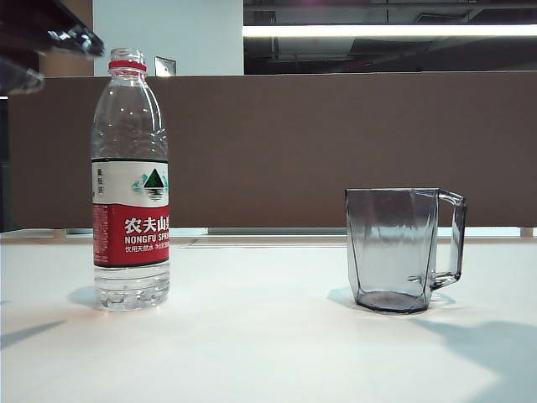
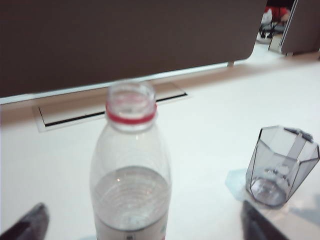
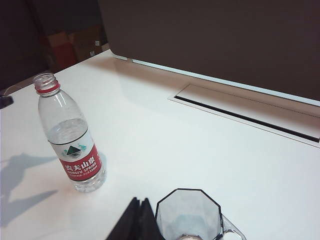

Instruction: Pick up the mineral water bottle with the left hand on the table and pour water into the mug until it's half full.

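The mineral water bottle (image 1: 130, 180) stands upright and uncapped on the left of the white table (image 1: 268, 336), with water (image 2: 130, 195) up to just above its red-and-white label. The smoky-grey faceted mug (image 1: 394, 250) stands to its right, handle turned away from the bottle. My left gripper (image 2: 145, 225) is open wide, and the bottle (image 2: 131, 170) stands in line with the gap between its dark fingertips (image 2: 30, 224). In the exterior view the fingers (image 1: 80, 39) show dark at the top left, level with the bottle's neck. My right gripper (image 3: 137, 220) is shut, its tips well above the height of the mug's rim.
A brown partition (image 1: 294, 151) runs along the table's far edge. A flat rectangular cable slot (image 3: 240, 112) is set into the tabletop in front of it. Bare white tabletop lies between bottle and mug.
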### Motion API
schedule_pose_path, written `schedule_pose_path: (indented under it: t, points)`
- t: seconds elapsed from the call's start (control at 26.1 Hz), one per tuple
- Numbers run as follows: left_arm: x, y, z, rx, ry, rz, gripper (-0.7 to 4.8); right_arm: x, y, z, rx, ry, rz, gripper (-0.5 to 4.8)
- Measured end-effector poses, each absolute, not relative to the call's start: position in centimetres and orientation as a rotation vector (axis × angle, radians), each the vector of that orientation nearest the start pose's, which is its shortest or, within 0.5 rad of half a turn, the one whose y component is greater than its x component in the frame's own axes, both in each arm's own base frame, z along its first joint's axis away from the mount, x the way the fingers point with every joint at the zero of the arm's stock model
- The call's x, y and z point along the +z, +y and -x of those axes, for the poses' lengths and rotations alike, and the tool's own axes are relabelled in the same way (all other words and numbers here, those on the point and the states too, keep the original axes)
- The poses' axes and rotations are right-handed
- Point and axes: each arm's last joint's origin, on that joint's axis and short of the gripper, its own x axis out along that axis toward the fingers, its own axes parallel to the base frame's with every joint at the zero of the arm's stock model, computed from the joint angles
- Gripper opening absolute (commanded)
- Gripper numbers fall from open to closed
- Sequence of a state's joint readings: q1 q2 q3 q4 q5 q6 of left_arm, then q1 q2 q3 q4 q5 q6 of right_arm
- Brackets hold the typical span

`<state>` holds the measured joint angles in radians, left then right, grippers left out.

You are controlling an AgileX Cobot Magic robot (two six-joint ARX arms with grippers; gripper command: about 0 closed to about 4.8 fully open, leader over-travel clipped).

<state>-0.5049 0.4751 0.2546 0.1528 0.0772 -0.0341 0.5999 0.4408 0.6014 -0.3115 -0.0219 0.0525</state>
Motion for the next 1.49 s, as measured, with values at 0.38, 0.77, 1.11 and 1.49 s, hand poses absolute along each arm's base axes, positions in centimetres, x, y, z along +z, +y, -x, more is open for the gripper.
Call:
schedule_pose_path:
  t: [0.38,0.77,1.11,1.49]
  points:
    - [20.1,-6.7,-11.6,-0.581,0.095,0.016,4.79,30.0,6.2,-9.0,0.617,0.163,-0.007,-0.09]
    - [18.8,-7.5,-13.1,-0.577,0.186,-0.001,4.79,30.0,6.2,-9.0,0.618,0.163,-0.007,-0.08]
    - [17.9,-8.4,-14.8,-0.577,0.193,-0.003,4.79,30.0,6.2,-9.0,0.621,0.163,-0.007,-0.09]
    - [16.8,-8.0,-16.8,-0.507,0.189,0.005,4.79,30.0,6.2,-9.0,0.621,0.163,-0.007,-0.08]
